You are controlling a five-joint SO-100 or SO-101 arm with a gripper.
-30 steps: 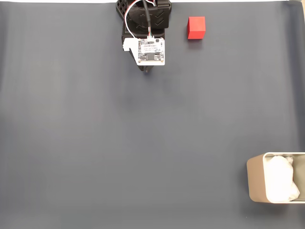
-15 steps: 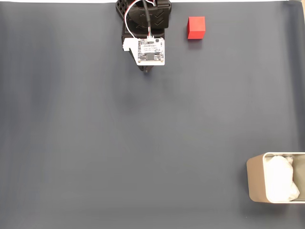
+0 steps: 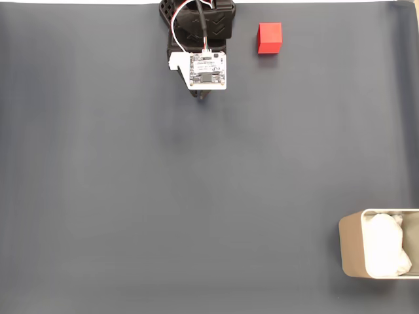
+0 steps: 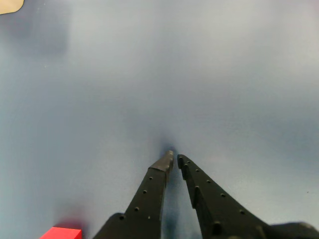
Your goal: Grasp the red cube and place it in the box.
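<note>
While you look down in the fixed view, you see a dark grey mat (image 3: 196, 196) covering the table. At the lower right corner sits the box (image 3: 350, 245), cut off by the frame edge, with white padding (image 3: 386, 245) inside it. At the top centre you have the arm (image 3: 200, 26), carrying a white circuit board (image 3: 208, 70). Just to its right in that view lies the cube (image 3: 269, 37), on the mat, well apart from the box, with bare mat between them. In the wrist view your gripper (image 4: 174, 158) is clenched on nothing, tips nearly meeting just above the mat, and the cube (image 4: 61, 233) peeks in at the lower left.
</note>
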